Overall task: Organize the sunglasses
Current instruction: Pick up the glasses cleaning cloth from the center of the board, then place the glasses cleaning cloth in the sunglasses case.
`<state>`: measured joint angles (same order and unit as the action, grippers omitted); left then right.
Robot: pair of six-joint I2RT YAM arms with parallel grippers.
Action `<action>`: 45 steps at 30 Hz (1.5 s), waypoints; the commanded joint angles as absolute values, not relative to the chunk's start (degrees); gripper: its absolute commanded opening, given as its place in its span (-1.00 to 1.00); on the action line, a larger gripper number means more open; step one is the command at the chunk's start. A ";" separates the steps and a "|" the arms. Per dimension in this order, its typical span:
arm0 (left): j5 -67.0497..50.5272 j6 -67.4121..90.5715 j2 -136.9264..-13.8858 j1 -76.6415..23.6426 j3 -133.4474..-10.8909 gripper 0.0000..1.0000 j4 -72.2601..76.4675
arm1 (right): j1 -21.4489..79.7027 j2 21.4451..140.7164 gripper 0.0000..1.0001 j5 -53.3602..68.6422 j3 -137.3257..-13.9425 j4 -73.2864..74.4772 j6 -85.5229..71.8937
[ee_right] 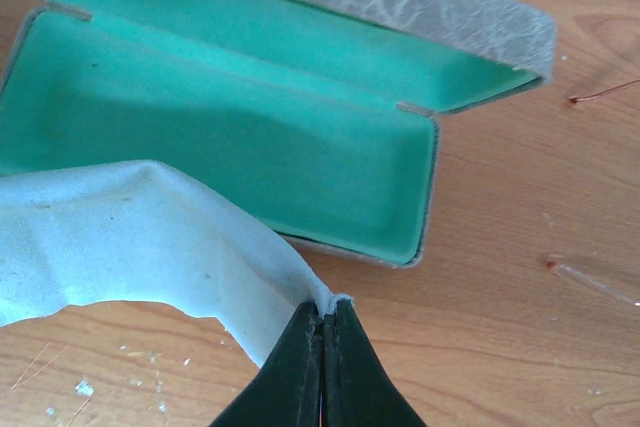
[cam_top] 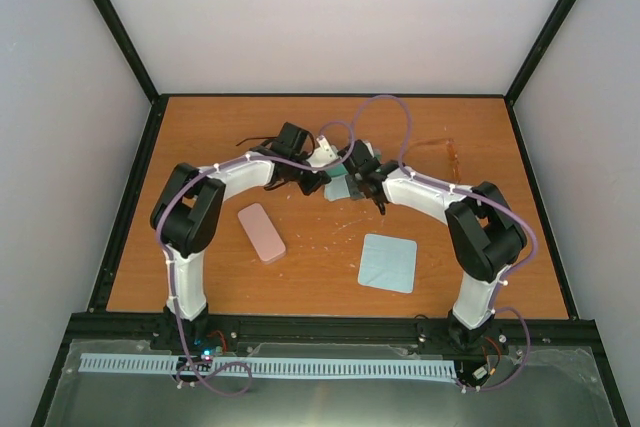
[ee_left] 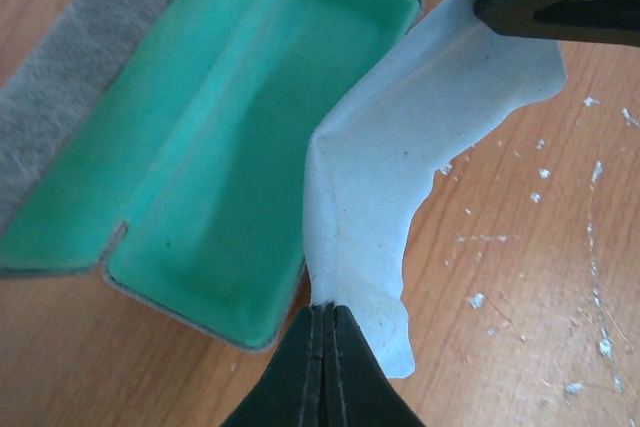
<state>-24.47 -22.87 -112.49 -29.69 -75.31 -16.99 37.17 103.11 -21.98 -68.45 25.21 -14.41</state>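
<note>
Black pair lies left of the open case, brown pair right of it, both outside. Likely light, easily bent: grasp at the bridge. Left gripper and right gripper each pinch the cloth.

I see left arm and right arm elbows out, forearms angled inward, wrists near each other, left gripper fingers pinched shut, right gripper same
</note>
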 commanded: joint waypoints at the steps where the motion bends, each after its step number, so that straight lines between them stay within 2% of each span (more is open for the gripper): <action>1: -24.50 -23.13 -114.68 -29.37 -79.12 -0.99 -15.69 | 35.86 103.59 -0.95 -24.47 -70.46 23.45 -13.61; 22: -24.03 -26.90 -121.13 -27.16 -87.24 -0.99 -16.21 | 31.86 111.14 -0.95 -21.65 -77.50 24.33 -10.48; 45: -23.03 -28.11 -122.10 -27.07 -87.01 -0.99 -11.97 | 30.92 114.23 -0.94 -21.97 -78.25 23.32 -10.73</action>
